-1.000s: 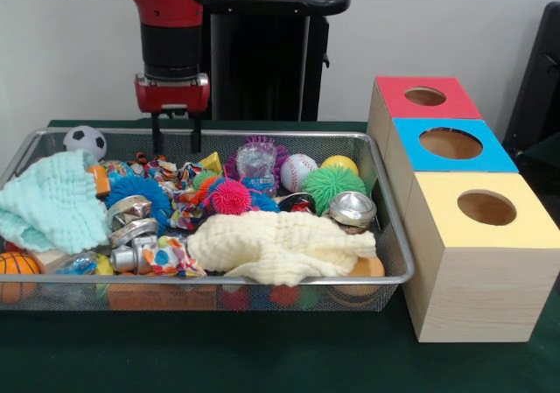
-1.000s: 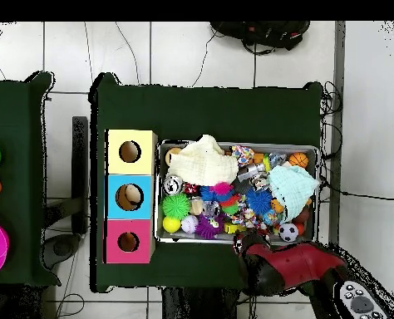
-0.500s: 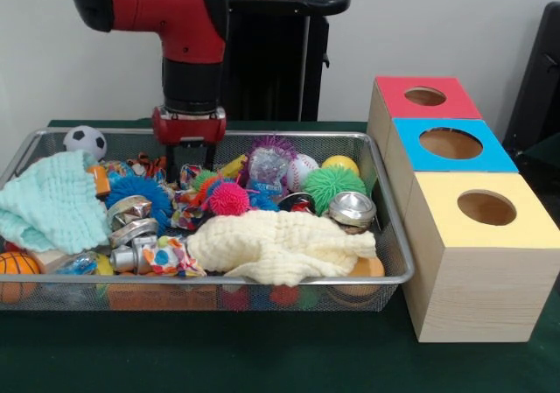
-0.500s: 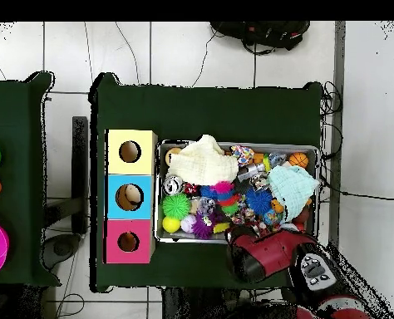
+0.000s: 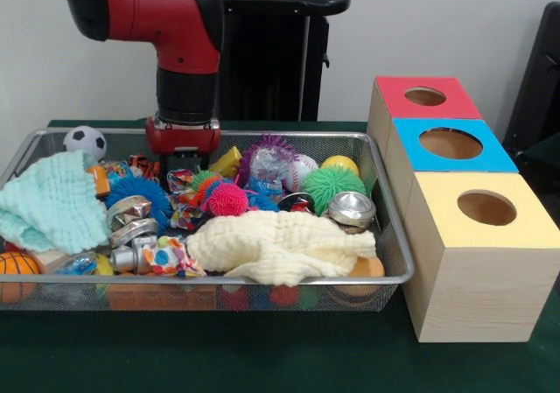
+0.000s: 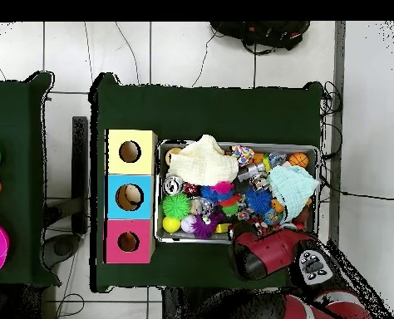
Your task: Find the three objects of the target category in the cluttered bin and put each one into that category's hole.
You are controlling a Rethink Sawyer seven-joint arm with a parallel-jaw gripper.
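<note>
A wire mesh bin (image 5: 262,279) holds a heap of toys. My gripper (image 5: 182,172) is lowered into the clutter at the bin's rear middle, beside a yellow block (image 5: 227,160) and just behind a pink spiky ball (image 5: 227,199). Its tip is buried among the toys. A blue spiky ball (image 5: 138,189) lies to the left of it and a green spiky ball (image 5: 332,185) to the right in the front view. A baseball (image 5: 302,167), a yellow ball (image 5: 339,163) and a soccer ball (image 5: 85,139) sit along the back. In the overhead view the arm (image 6: 271,253) covers the gripper at the bin (image 6: 236,146) edge.
Three wooden boxes stand right of the bin in the front view, each with a round hole: red top (image 5: 424,97), blue top (image 5: 451,143), yellow top (image 5: 486,207). A cream cloth (image 5: 280,244) and a mint cloth (image 5: 52,202) cover parts of the heap. A metal tin (image 5: 352,207) lies near the green ball.
The arm swung from above the bin's rear rim toward the middle and came down into the clutter. The purple spiky toy and yellow block near it shifted slightly.
</note>
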